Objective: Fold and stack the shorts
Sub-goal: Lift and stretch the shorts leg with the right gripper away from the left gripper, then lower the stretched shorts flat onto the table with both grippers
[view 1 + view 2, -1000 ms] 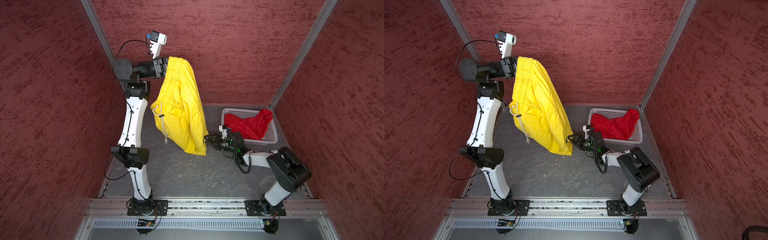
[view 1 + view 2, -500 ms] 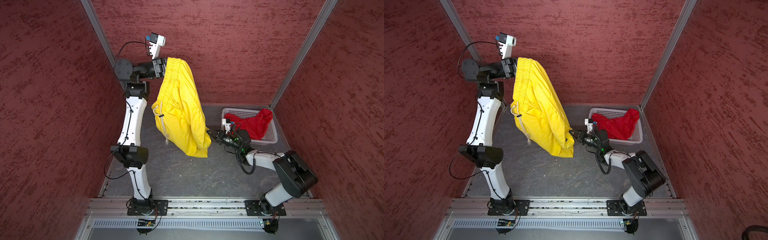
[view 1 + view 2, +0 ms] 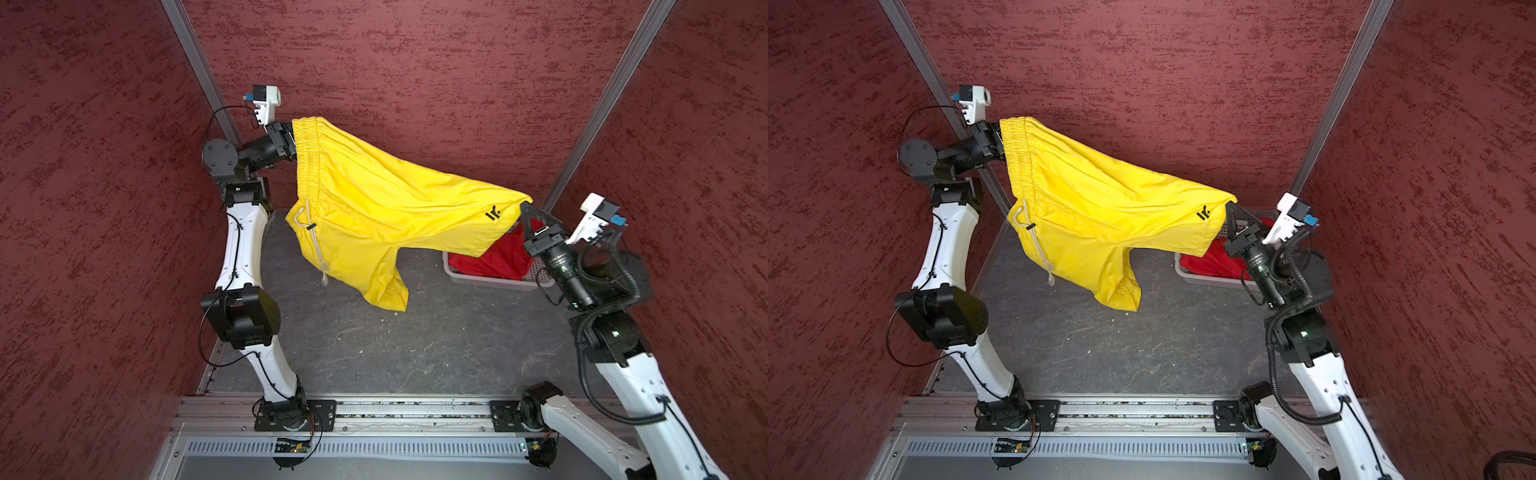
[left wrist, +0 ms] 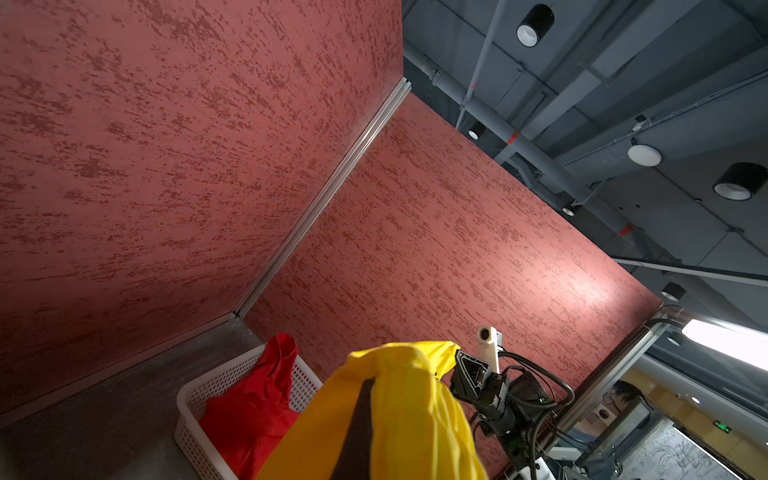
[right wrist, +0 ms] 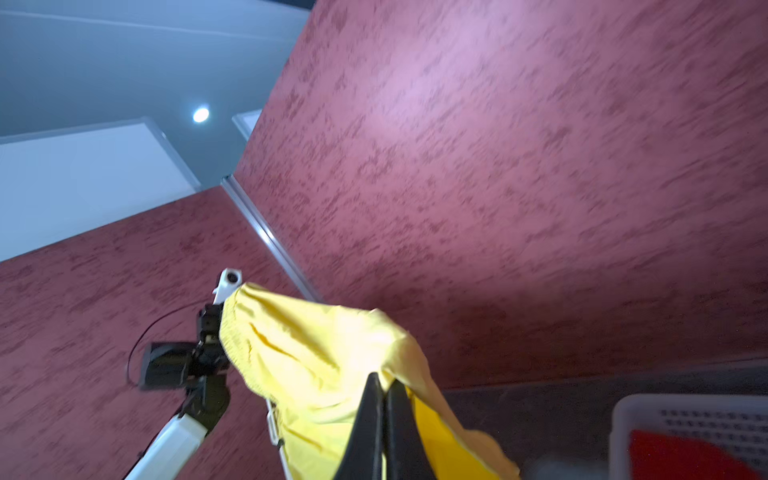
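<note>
Above the grey floor [image 3: 415, 340], yellow shorts [image 3: 374, 208] hang stretched left-to-right, waistband [image 3: 309, 166] clamped in the left gripper [image 3: 292, 141], leg hem [image 3: 509, 210] clamped in the right gripper [image 3: 526, 204].

Yellow shorts [image 3: 374, 208], red shorts [image 3: 503, 259], white basket [image 3: 490, 279]

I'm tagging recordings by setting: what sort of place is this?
Probably a lab robot cell: two arms bolted to an aluminium rail, red panels walling a grey table, exposed ceiling pipes.
</note>
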Controlling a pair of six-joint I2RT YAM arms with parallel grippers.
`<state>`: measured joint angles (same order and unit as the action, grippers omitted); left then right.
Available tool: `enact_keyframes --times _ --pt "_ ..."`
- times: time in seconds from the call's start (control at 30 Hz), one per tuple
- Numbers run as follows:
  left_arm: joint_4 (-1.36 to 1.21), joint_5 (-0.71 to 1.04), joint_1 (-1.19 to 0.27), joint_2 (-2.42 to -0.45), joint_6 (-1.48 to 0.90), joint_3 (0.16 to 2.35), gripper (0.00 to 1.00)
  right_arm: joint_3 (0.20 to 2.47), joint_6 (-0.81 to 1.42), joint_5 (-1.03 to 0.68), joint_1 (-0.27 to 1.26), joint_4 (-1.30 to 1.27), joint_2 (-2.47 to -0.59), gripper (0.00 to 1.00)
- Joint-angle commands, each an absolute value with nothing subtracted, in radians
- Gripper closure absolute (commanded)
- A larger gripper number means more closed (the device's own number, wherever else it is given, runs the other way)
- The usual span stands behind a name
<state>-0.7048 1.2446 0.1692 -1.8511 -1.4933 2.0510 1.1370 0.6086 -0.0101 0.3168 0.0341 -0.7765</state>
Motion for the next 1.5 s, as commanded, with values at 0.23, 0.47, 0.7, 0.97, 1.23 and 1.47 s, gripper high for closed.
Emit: enact_keyframes --times 0.23,0.47,0.7,0.97,1.23,1.47 --pt "-0.869 1.145 0.191 -1.725 -1.646 1.883 1.0 1.268 0.455 0.391 0.309 0.139 -0.658 1.0" --pt "-0.693 1.108 0.047 -1.531 -1.524 1.736 1.0 1.444 0.365 0.419 0.31 0.179 -0.688 1.0" --pt "-0.153 1.035 -0.092 -1.377 -1.116 1.791 1.0 1.705 0.27 0.473 0.311 0.224 -0.813 1.0" --pt "-0.26 0.99 0.065 -1.292 -1.153 1.434 1.0 1.676 0.419 0.203 0.311 0.291 -1.053 1.0" --pt "-0.719 0.949 0.276 -1.408 -1.348 0.961 1.0 1.454 0.588 0.018 0.311 0.093 -1.363 1.0" --pt "-0.898 0.874 0.364 -1.648 -1.371 0.948 1.0 1.644 0.643 -0.056 0.314 0.048 -1.789 1.0"
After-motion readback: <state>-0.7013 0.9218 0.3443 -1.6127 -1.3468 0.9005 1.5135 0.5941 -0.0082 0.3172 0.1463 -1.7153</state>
